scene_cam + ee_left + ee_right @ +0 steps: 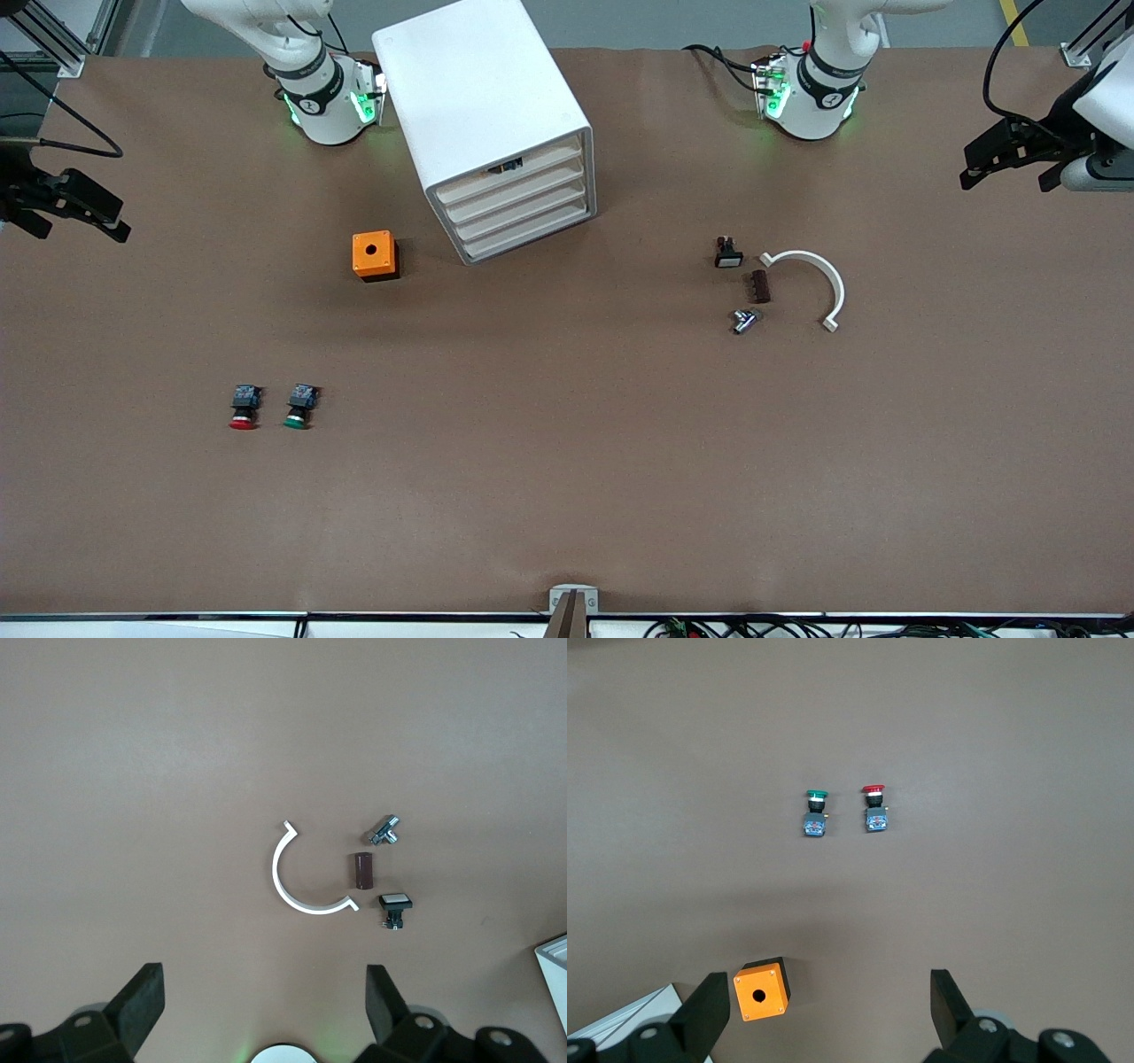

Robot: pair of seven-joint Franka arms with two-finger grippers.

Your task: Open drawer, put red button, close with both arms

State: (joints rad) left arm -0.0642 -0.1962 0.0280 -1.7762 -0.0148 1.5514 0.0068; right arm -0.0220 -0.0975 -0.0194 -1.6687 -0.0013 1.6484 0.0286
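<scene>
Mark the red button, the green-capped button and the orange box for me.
red button (244, 408), front view, on its black-and-blue body above the red cap.
green-capped button (299, 407), front view, on its body beside the red one.
orange box (373, 253), front view, on its top face.

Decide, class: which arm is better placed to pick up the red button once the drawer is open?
The right arm, probably. The red button lies toward its end of the table, and the open right pincer already has it in view. The left pincer, also open, hangs over the white curved piece.
</scene>
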